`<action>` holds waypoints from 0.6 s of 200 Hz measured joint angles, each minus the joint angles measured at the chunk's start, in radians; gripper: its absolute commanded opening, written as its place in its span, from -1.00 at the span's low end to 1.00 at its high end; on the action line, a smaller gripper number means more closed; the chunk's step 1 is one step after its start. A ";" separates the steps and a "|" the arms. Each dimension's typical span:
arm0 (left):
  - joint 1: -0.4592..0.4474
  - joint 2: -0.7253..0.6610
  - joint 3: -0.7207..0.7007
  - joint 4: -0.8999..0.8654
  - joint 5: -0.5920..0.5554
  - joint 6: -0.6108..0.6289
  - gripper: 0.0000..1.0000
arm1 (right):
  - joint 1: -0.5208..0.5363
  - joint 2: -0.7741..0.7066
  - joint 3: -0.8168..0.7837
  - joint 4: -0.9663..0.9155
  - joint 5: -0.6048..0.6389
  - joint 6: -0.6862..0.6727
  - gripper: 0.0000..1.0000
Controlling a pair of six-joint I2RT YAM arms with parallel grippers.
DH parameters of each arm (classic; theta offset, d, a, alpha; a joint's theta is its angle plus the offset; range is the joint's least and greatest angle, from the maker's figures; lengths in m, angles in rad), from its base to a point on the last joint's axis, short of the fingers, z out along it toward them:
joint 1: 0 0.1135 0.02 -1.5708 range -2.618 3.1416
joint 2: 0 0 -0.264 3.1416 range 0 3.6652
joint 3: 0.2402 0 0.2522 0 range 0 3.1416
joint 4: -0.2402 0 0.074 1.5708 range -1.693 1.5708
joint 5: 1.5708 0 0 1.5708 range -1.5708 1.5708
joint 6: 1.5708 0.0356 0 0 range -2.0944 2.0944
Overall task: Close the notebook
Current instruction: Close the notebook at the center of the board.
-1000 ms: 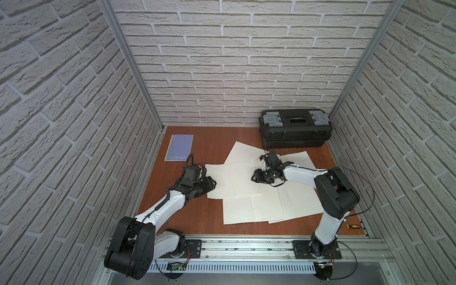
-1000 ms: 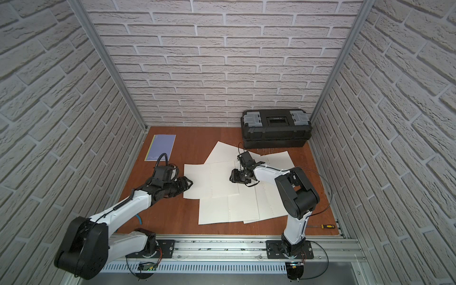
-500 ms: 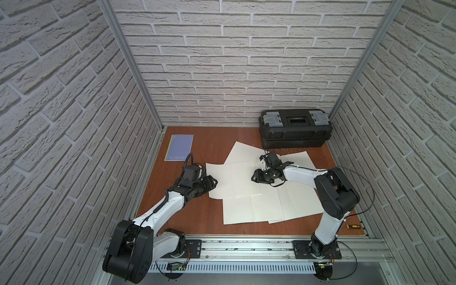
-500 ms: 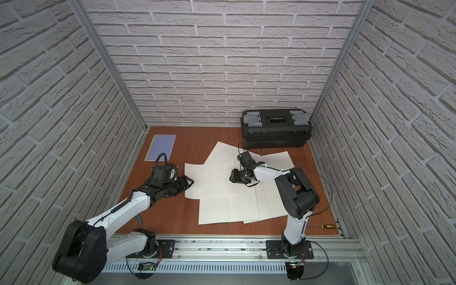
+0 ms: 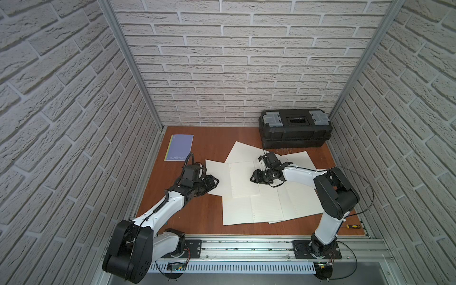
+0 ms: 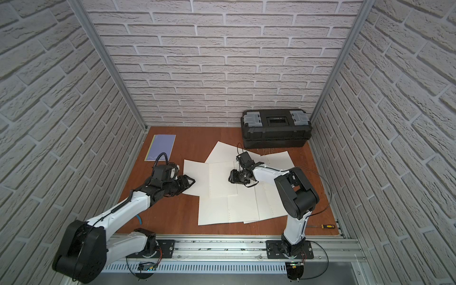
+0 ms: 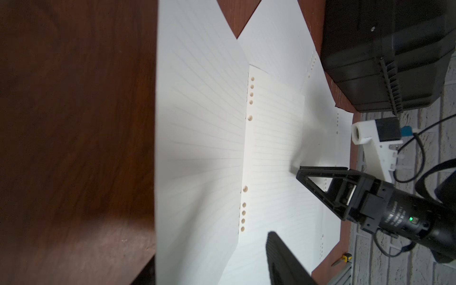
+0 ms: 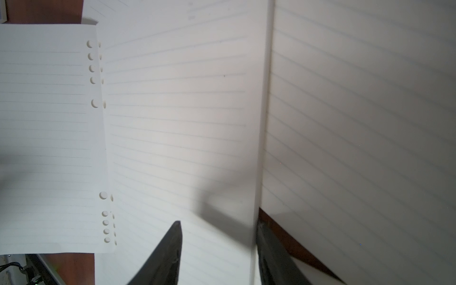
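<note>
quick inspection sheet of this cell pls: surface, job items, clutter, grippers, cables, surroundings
surface: brown wooden table
job's things: open notebook lies mid-table, its left leaf raised at the left gripper
clutter: other open lined notebooks overlapping mid-table; closed purple notebook far left; black toolbox far right; screwdriver at the front right edge
grippers: left gripper at the open notebook's left edge, opening unclear; right gripper on the pages, fingers apart
cables: black cable loops off the right arm
surroundings: brick-pattern walls; metal rail in front

Black toolbox point(image 5: 294, 130) far corner; screwdriver point(image 5: 350, 226) near rail.

Soft, even light; wrist views blurred, shadowed pages point(image 8: 172, 123).
</note>
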 measured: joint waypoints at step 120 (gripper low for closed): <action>0.000 0.021 0.086 -0.109 -0.040 0.064 -0.95 | 0.000 0.000 -0.015 0.024 -0.013 0.000 -0.02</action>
